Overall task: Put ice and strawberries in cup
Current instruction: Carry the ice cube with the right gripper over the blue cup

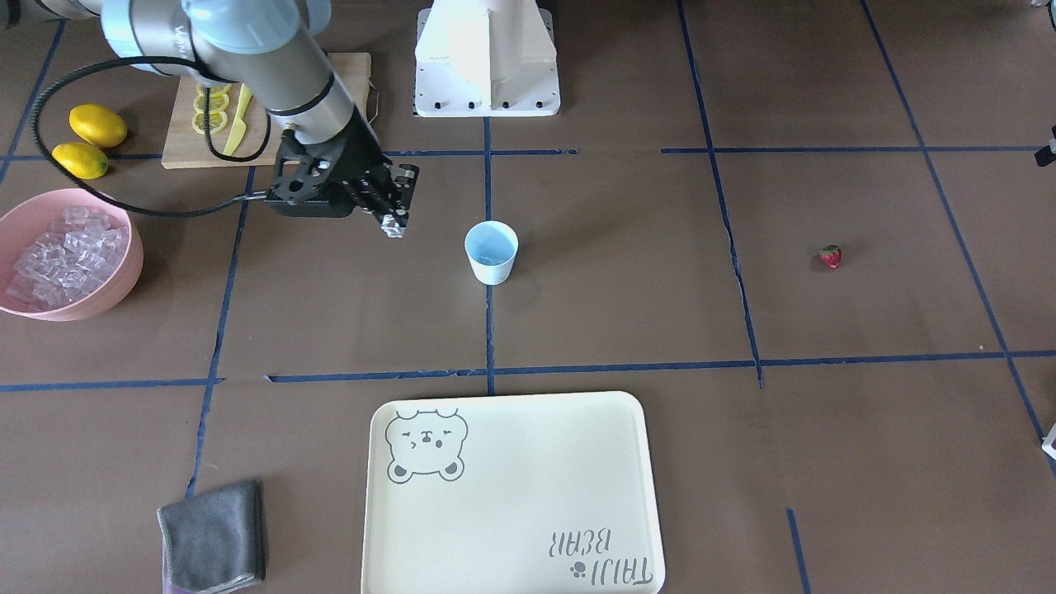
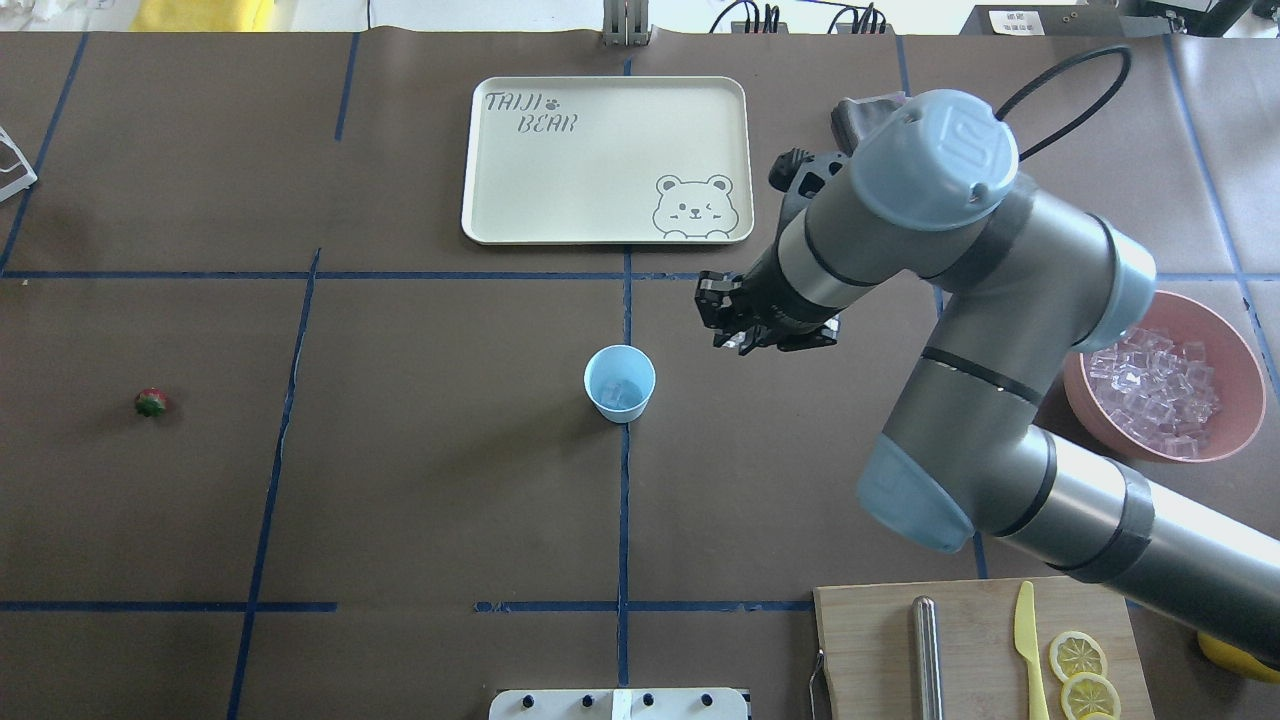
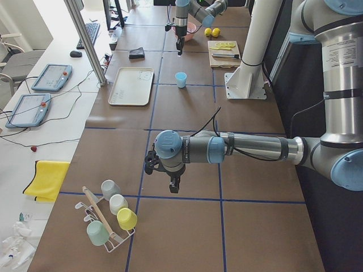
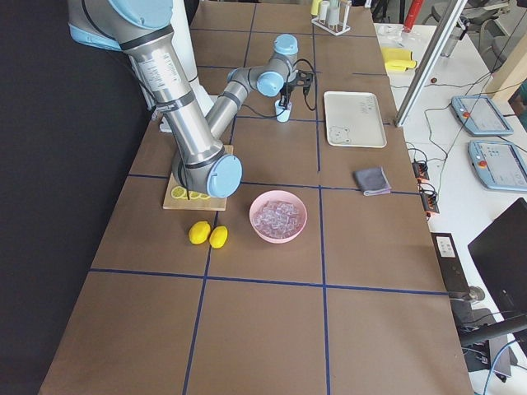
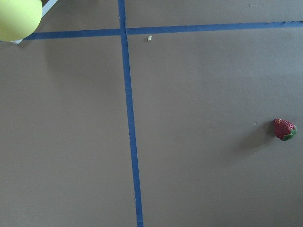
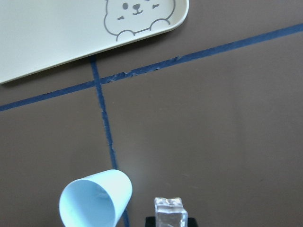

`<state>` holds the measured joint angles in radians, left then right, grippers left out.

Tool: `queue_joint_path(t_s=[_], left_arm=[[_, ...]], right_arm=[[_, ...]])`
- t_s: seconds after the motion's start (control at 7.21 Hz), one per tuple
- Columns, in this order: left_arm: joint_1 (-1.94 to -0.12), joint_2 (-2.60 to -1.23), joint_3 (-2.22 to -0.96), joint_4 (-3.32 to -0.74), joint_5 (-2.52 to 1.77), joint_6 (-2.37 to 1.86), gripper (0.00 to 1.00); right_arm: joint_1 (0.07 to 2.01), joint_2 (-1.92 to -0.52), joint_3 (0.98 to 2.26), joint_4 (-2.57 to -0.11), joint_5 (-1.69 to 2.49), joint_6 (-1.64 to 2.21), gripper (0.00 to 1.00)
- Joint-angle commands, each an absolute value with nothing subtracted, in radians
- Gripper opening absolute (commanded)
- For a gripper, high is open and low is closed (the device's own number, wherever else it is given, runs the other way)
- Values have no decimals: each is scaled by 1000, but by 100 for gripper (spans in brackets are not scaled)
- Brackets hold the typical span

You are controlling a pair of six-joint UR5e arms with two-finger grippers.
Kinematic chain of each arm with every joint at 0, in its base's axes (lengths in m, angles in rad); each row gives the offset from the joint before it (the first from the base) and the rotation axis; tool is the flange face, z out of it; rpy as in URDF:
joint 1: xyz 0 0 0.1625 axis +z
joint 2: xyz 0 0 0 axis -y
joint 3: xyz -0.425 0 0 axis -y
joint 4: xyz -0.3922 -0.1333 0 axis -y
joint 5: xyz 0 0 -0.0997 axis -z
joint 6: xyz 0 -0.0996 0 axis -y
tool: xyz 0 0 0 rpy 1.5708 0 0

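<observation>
Clear glassy ice cube (image 6: 170, 213) sat clamped in my right gripper (image 1: 395, 223) — it needed, I judged, centring over the pale-blue plastic cup (image 1: 491, 254).

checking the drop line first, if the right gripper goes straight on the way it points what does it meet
Most likely bare table, not the cup. In the wrist view the right gripper, jaws shut on an ice cube, aims at brown surface beside the cup, though depth is unclear.
</observation>
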<state>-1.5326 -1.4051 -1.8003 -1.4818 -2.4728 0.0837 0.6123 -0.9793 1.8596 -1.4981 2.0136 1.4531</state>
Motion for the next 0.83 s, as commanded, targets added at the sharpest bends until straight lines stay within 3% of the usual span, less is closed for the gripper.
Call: queue_joint_path(t_s=[0.0,0.55,0.69], left_arm=[[-1532,-1405,-1801,-1482,-2473,84,100],[-1532,-1405,-1802,-1482,-2473,83,100],[-1534,-1405,-1802,-1482,-2473,83,100]], right_arm=[[520,-892,1788,-1482,1892,1491,0],[483,-870,1675,-1385,1890,1499,3],[479,-868,1674,-1387,1890,1499,19]])
